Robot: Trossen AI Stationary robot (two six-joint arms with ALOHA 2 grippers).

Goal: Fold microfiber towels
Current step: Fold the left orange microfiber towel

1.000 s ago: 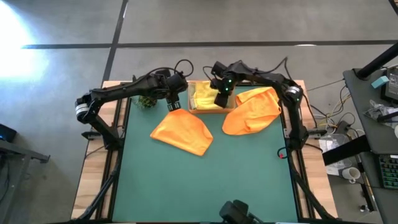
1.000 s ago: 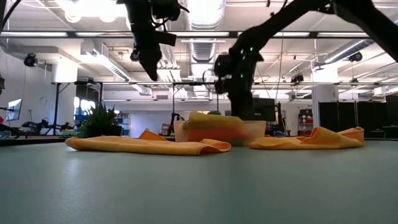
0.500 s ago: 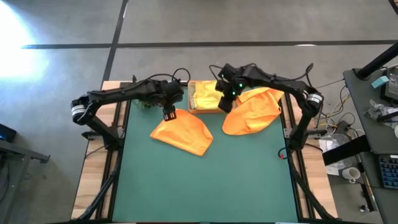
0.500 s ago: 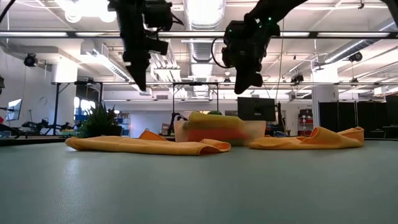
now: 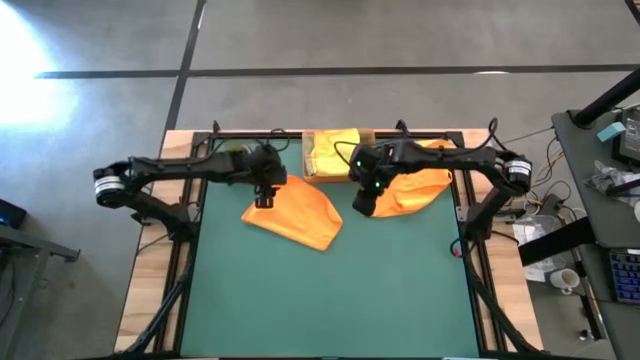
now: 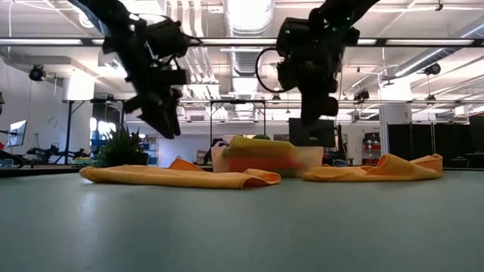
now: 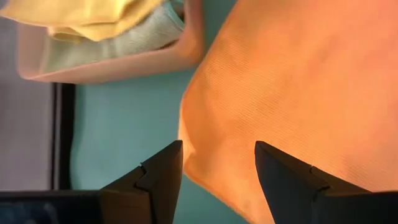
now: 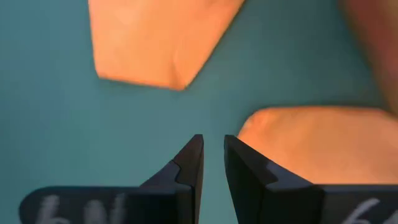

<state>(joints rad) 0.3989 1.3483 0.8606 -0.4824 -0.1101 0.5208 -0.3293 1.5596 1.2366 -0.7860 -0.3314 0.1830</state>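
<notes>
- No words, labels, brand marks, numbers or signs can be read in any view.
- Pale marks on the right hand's body are too blurred to read.

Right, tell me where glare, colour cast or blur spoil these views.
High view: a bright glare patch washes out the grey floor at top left. Low view: ceiling lights flare white, both dark arms are backlit silhouettes, and the near green table mat is soft. Left wrist view: the folded orange microfiber towel glows, with blurred dark fingers. Right wrist view: everything is soft and the mat looks teal.
</notes>
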